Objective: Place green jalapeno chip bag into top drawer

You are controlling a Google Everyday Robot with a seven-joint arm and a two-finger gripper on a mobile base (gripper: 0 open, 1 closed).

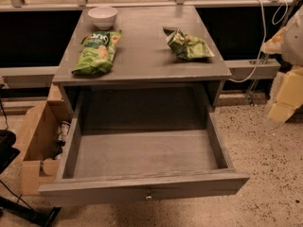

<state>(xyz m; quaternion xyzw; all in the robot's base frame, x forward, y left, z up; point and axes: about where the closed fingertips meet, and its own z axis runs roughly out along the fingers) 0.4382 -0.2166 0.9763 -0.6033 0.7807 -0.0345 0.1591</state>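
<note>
The green jalapeno chip bag (189,45) is small, crumpled and dark green. It lies on the right side of the grey cabinet top (142,56), near the right edge. The top drawer (142,188) is pulled fully out below the top, with a small round knob (148,197) on its front panel, and nothing lies inside it. My gripper (285,98) shows only as a pale, blurred shape at the right edge of the view. It is to the right of the cabinet, apart from the bag and higher than the cabinet top.
A longer bright-green bag (97,52) lies on the left of the top. A white bowl (102,17) stands behind it. An open cardboard box (33,141) sits on the floor at the left. A white cable (259,37) hangs at the back right.
</note>
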